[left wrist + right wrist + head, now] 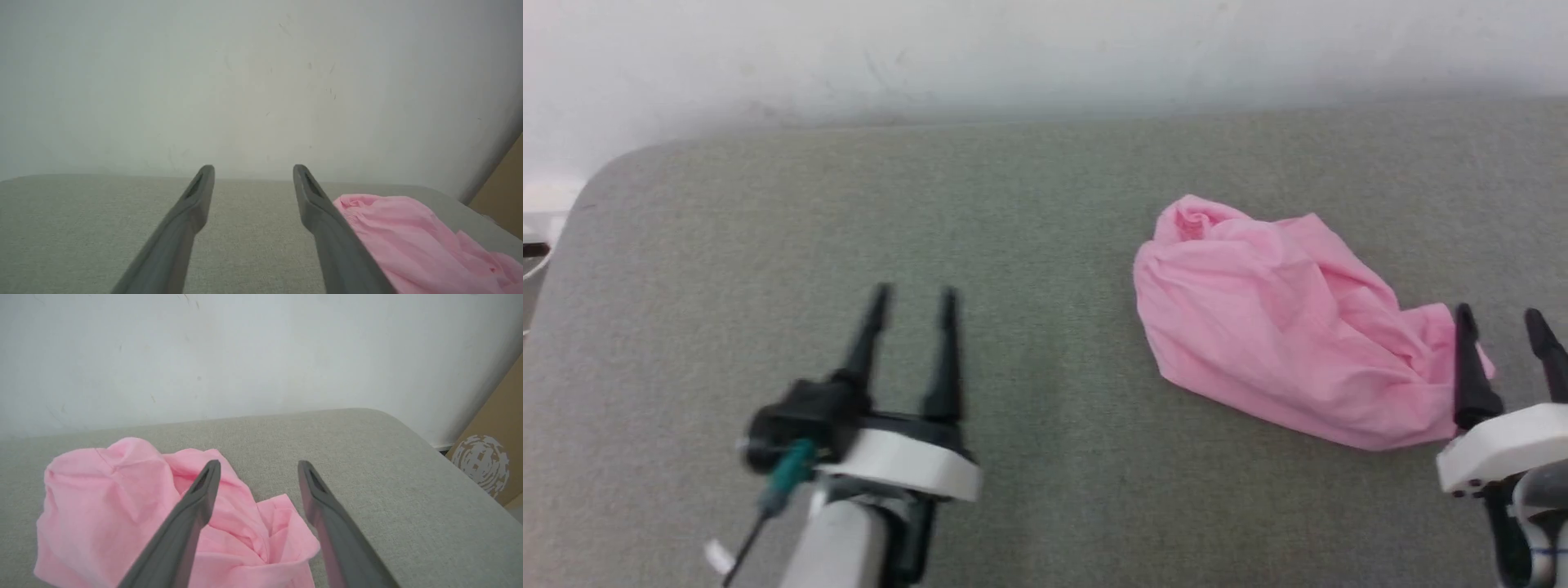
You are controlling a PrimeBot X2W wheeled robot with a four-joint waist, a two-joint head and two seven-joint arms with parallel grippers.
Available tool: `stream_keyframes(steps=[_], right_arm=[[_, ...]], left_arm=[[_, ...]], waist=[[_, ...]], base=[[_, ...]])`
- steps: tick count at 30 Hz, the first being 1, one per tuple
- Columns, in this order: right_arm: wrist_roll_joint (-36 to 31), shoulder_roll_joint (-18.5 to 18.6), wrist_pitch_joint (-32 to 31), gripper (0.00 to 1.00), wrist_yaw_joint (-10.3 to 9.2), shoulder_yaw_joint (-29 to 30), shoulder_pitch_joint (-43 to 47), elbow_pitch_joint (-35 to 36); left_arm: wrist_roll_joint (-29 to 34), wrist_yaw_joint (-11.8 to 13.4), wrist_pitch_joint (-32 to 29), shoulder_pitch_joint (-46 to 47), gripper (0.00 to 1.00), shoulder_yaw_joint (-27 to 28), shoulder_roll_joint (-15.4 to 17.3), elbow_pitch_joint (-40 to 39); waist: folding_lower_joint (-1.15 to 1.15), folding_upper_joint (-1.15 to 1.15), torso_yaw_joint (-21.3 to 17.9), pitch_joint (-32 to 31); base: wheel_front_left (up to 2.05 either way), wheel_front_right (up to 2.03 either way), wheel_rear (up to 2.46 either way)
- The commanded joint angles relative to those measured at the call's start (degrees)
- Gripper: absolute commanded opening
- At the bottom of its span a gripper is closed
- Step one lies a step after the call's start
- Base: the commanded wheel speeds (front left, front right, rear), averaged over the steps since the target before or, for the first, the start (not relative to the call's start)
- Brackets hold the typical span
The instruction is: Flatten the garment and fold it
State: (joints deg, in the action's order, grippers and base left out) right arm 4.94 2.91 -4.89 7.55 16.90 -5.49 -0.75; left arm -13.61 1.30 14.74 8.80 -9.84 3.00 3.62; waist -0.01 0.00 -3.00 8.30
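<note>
The garment (1274, 327) is a light-pink, wrinkly heap lying bunched on the right half of the grey-green table (1029, 212). It also lies at the lower right of the left wrist view as the garment (412, 241) and at the lower left of the right wrist view as the garment (114, 506). My right gripper (1503, 322) stands open at the heap's right end, its left finger over the cloth's edge, nothing pinched between the fingers. My left gripper (913, 300) is open over bare table, well left of the garment. In the wrist views both pairs of fingers stand wide apart, the left gripper (253, 171) and the right gripper (259, 467).
A pale wall (1045, 49) runs along the table's far edge. The table's rounded left corner (613, 171) drops off beside a white object. A brown cardboard box (494, 457) stands past the table's right end.
</note>
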Motion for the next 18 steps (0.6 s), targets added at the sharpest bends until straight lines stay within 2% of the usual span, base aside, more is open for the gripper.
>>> stream_keyframes(steps=[1,5,10,13,18], right_arm=[[0.4,0.0,1.7,1.00,-0.06,-1.2,1.0,1.0],[1.7,0.0,6.6,1.00,-0.06,-5.5,1.9,2.0],[3.7,0.0,9.5,1.00,-0.06,-9.3,2.0,0.4],[4.8,0.0,10.6,1.00,-0.06,-10.5,1.4,-0.8],[6.3,0.0,12.1,1.00,-0.06,-12.2,0.1,-2.4]], left_arm=[[0.0,-1.1,0.3,1.5,1.00,-1.7,-0.1,1.1],[-0.2,-3.5,-0.5,7.5,1.00,-8.4,-0.1,7.3],[-2.5,-4.8,-7.5,17.0,1.00,-15.2,-0.1,17.2],[-5.5,-3.8,-13.4,21.6,1.00,-17.8,-0.1,22.6],[-9.5,0.6,-22.3,27.7,1.00,-20.5,-0.1,29.8]], waist=[[0.01,0.00,-1.4,0.8],[0.01,0.00,-4.3,2.8],[0.01,0.00,-8.5,5.5],[0.01,0.00,-10.7,6.9],[0.01,0.00,-13.2,8.7]], base=[[0.00,0.00,0.00],[0.00,0.00,0.00],[0.00,0.00,0.00],[0.00,0.00,0.00],[0.00,0.00,0.00]])
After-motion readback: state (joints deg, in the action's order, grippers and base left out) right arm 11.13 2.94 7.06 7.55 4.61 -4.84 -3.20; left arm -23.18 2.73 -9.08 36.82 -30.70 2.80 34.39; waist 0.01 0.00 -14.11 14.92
